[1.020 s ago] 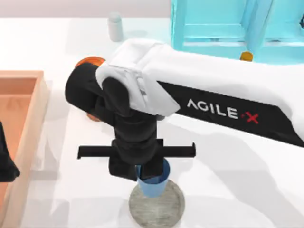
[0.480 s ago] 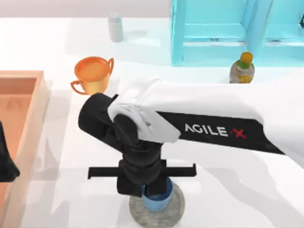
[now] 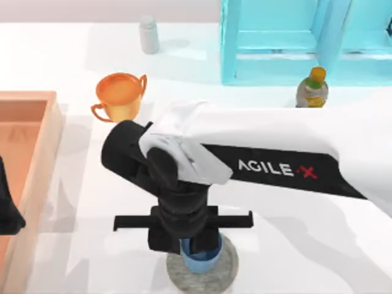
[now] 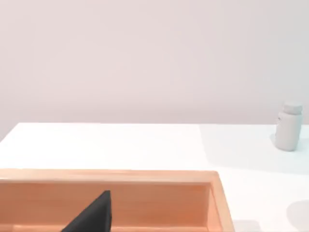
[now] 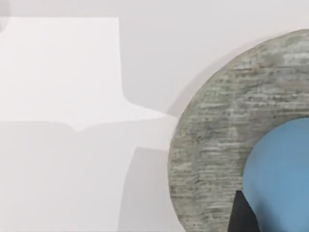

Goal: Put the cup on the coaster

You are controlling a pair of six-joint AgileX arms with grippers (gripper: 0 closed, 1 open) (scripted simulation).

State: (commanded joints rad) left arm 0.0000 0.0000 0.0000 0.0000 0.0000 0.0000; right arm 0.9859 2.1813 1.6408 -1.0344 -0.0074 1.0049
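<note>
Right gripper (image 3: 197, 248) down over cup (image 3: 205, 262), cup on coaster (image 3: 226, 272) near tabletop front edge; grip can't be told.

White desk (image 3: 306, 245), bearing directly: grey speckled coaster (image 3: 223, 275) near front edge; orange trophy cup (image 3: 120, 96); white bottle (image 3: 148, 34) at rear; wooden tray (image 3: 37, 165) at left; turquoise rack (image 3: 294, 43); yellow-orange-capped bottle (image 3: 313, 89).

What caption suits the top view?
Right gripper holds the light-blue cup over the grey coaster; left gripper parked by the wooden tray.
</note>
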